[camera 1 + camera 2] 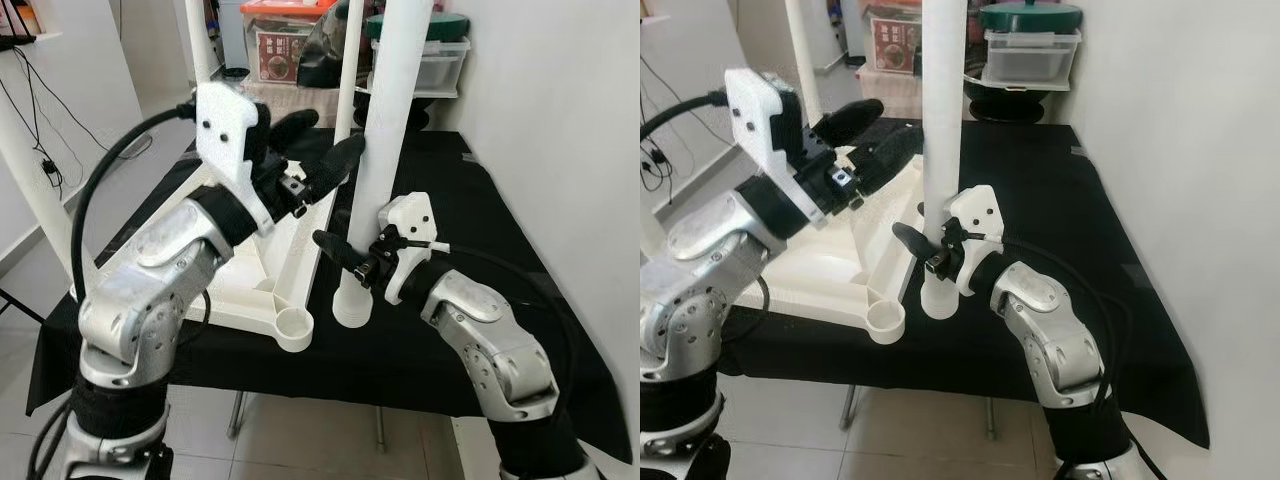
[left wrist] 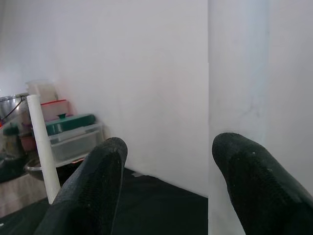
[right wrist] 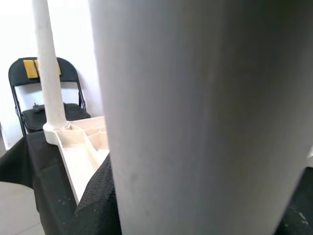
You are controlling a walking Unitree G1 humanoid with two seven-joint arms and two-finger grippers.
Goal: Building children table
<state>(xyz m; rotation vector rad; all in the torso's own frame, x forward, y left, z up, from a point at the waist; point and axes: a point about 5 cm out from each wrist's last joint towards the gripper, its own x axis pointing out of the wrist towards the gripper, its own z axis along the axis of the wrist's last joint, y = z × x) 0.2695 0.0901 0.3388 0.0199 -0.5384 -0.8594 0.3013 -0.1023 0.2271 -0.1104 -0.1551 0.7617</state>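
Observation:
The white children's table top (image 1: 250,270) lies upside down on a black-covered table (image 1: 480,230). Its near corner socket (image 1: 293,325) holds nothing. A loose white table leg (image 1: 390,130) stands upright, and its foot (image 1: 352,305) is held above the cloth just right of that socket. My right gripper (image 1: 352,250) is shut on the leg low down, with one black finger (image 3: 98,205) pressed against its side. My left gripper (image 1: 325,142) hovers open higher up, just left of the leg, and the leg stands beyond its fingers (image 2: 254,186).
Other white legs (image 1: 197,40) stand up from the far sockets. Plastic storage boxes (image 1: 425,60) and a red-lidded box (image 1: 280,40) sit behind the table. A white wall runs along the right. A black folding chair (image 3: 29,98) stands past the table. Cables hang at the left.

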